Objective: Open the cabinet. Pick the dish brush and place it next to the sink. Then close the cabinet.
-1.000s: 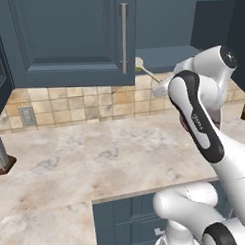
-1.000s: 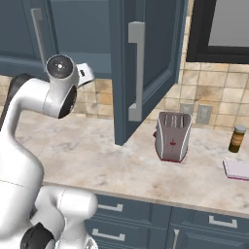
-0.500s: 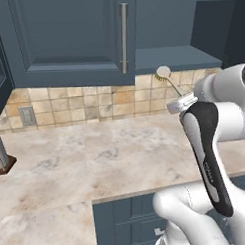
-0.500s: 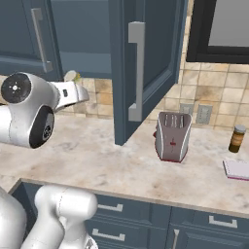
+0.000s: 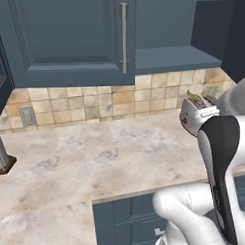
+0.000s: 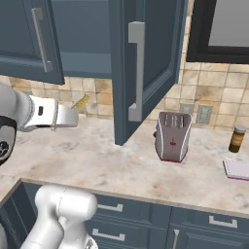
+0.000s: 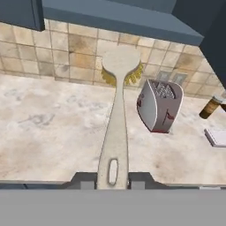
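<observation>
One second on, the claw (image 7: 113, 183), clamped on the dish brush (image 7: 117, 110), has swung down out of the cabinet (image 6: 146, 73) toward the bench (image 6: 121, 170), so placing comes next.

Cream dish brush (image 7: 115, 128) with yellow bristles; slate-blue cabinet (image 6: 146, 63); silver toaster (image 6: 171, 136).

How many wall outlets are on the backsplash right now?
3: one outlet at the far left of the backsplash, two behind the toaster. The open cabinet door may hide others.
</observation>
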Motion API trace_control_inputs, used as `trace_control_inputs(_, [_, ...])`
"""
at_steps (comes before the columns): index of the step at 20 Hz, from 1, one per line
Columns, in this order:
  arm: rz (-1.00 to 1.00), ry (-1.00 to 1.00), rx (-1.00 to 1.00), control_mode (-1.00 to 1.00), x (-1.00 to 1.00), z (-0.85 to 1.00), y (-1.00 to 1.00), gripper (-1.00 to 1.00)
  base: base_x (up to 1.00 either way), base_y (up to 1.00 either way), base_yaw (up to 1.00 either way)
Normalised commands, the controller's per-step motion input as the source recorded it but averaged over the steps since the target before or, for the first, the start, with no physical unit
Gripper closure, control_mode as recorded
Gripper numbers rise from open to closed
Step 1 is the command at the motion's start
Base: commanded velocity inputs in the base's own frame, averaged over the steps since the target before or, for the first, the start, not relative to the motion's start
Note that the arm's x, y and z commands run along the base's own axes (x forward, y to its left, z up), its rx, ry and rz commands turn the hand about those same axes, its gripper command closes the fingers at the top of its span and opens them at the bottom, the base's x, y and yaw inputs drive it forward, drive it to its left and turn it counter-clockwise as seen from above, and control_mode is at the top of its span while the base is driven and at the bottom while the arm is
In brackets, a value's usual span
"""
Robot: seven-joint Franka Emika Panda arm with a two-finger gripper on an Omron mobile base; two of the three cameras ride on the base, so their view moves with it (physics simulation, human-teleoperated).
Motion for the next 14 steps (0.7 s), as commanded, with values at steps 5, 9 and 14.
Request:
trace_control_inputs(5, [-0.21, 0.33, 0.04, -1.0, -1.0, 0.19, 0.0, 1.0, 0.0, 0.0, 0.0])
trace_control_inputs(9, [-0.02, 0.06, 0.0, -1.0, -1.0, -0.04, 0.0, 1.0, 0.0, 0.0, 0.0])
trace_control_inputs(14, [0.0, 0.0, 0.0, -1.0, -0.49, -0.53, -0.01, 1.0, 0.0, 0.0, 0.0])
